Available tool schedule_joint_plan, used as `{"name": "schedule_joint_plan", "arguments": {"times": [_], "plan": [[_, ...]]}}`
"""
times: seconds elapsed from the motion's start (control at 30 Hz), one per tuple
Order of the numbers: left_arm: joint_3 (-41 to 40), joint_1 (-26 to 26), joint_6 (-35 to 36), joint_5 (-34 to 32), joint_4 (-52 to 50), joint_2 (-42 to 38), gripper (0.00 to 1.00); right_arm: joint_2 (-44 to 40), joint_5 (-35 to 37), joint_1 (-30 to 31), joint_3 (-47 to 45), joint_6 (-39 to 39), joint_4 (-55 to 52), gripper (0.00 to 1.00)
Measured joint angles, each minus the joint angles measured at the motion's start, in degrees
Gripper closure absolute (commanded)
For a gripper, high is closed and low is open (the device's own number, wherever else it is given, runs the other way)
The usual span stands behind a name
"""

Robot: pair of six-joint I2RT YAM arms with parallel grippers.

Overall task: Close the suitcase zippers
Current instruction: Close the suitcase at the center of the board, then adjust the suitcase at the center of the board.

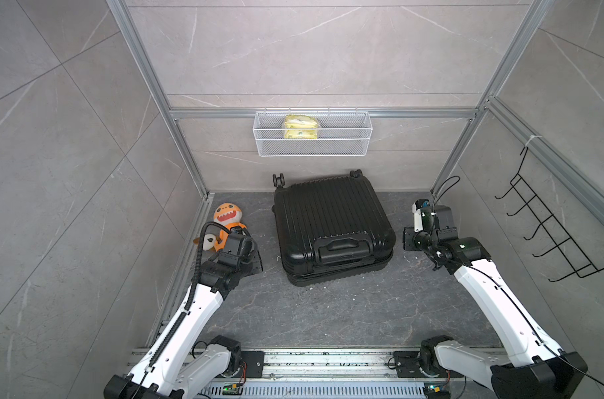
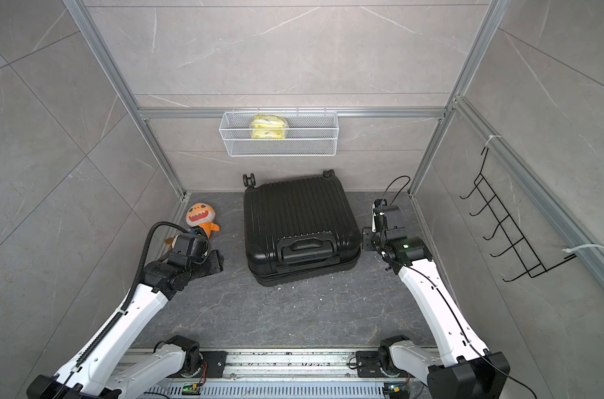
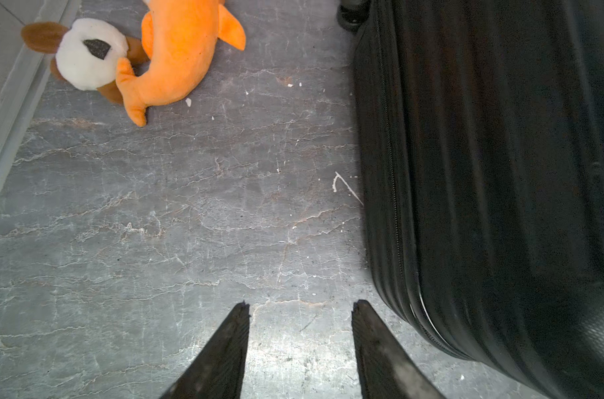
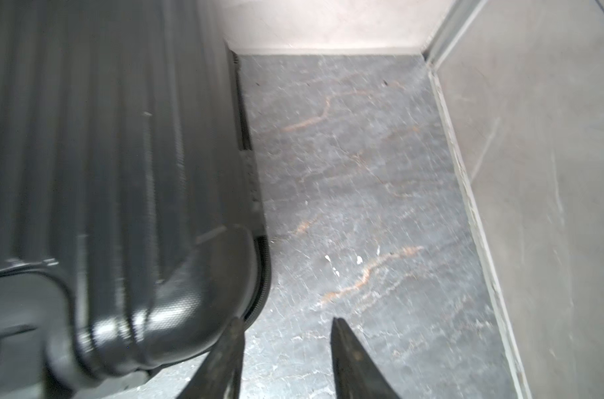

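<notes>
Left wrist view — suitcase (image 3: 483,172) edge, broad floor (image 3: 155,214) alongside

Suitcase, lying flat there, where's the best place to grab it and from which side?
Grip the carry handle on the near end of the suitcase, a narrow bar on the broad ribbed shell. Come down from the front, pinching across the bar.
</notes>
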Motion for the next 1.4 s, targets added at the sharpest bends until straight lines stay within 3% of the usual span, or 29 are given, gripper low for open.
{"name": "schedule_joint_plan", "arguments": {"times": [0.17, 0.43, 0.57, 0.73, 0.83, 0.93, 1.13, 1.4], "plan": [[1.03, -2.82, 1.44, 9.6, 0.17, -2.4, 0.48, 2.99, -0.87, -1.36, 0.92, 0.79, 1.36, 0.54], [1.51, -19.45, 2.05, 16.59, 2.27, 0.87, 0.48, 19.26, -10.62, -4.59, 15.58, 0.0, 2.6, 0.46], [1.64, -26.03, 3.21, 20.0, 4.52, 4.59, 0.49, 26.1, -15.08, -4.68, 25.09, -0.96, 2.08, 0.43], [1.6, -29.75, 3.96, 22.62, 9.53, 12.46, 0.5, 32.76, -15.91, -4.68, 31.85, -1.77, 1.51, 0.38], [0.55, -30.03, 3.65, 19.78, 12.87, 15.47, 0.5, 35.67, -16.35, -4.68, 32.92, -1.81, 0.13, 0.38], [-0.81, -30.03, 2.21, 12.17, 14.23, 16.59, 0.5, 37.13, -17.4, -4.7, 32.59, -1.84, -0.9, 0.38], [-2.21, -29.79, -1.68, -0.26, 15.85, 16.57, 0.5, 32.65, -19.61, -5.03, 25.24, -1.79, 2.67, 0.37], [-5.27, -20.63, -7.93, -11.26, 16.87, 15.45, 0.49, 22.8, -21.0, -1.31, 12.37, -0.85, 5.16, 0.37]]}}
